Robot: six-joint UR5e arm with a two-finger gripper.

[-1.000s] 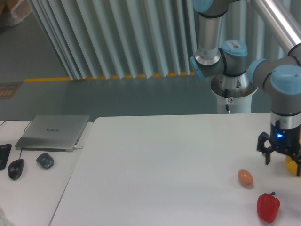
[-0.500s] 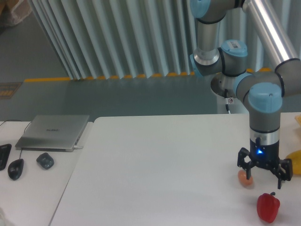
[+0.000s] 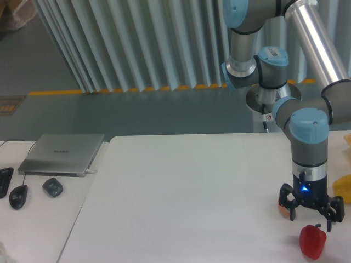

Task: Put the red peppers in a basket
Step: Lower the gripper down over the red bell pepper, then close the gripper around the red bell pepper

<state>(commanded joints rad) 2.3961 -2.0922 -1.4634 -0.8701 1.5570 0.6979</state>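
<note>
The red pepper (image 3: 312, 242) stands upright on the white table (image 3: 181, 197) near the front right corner, glossy, with a short dark stem. My gripper (image 3: 311, 217) hangs just above it, pointing straight down, fingers spread open with nothing between them. The fingertips sit level with the pepper's stem and do not touch it. No basket is in view.
A small brown-orange egg (image 3: 282, 207) lies just left of the gripper, partly hidden by a finger. A yellow pepper (image 3: 343, 185) shows at the right edge. A closed laptop (image 3: 63, 153), two mice (image 3: 52, 187) and a dark object sit on the left desk.
The gripper has moved left from beside the yellow pepper, toward the egg, and lowered to hang over the red pepper. It stays open. The pepper and egg have not moved.
</note>
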